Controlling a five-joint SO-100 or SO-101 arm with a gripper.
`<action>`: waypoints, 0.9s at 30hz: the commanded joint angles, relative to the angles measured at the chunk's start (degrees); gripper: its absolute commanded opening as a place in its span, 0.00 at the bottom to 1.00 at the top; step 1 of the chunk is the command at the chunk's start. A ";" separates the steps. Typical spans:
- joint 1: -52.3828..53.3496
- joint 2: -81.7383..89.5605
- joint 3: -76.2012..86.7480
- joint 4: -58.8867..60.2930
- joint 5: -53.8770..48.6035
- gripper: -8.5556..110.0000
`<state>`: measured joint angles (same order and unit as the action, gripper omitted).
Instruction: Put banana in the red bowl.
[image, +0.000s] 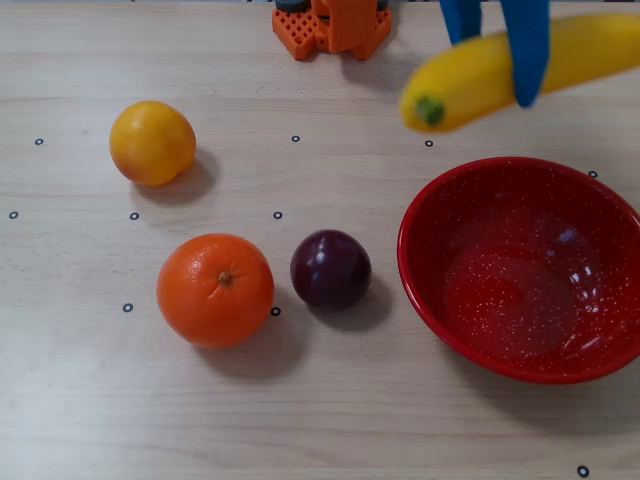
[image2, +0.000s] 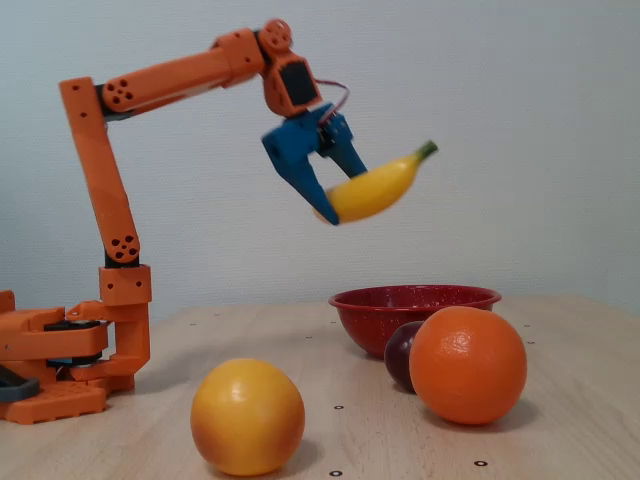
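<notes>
The blue gripper (image2: 335, 205) is clamped around the banana (image2: 378, 188), which is held in the air well above the table (image2: 560, 440), its green stem tip tilted upward in the fixed view. In the overhead view the banana (image: 470, 85) is seen just beyond the rim of the red bowl (image: 520, 265). The bowl is seen empty. Beside it lie a dark plum (image: 331, 268), an orange (image: 215, 290) and a yellow-orange citrus fruit (image: 152, 142).
</notes>
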<state>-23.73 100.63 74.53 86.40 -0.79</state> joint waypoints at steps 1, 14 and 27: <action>-1.32 1.05 -5.71 -5.10 -1.14 0.07; -2.55 -7.38 -1.67 -23.55 -4.39 0.07; -2.55 -12.74 2.90 -28.13 -8.53 0.07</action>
<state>-26.37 84.55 80.33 61.26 -8.17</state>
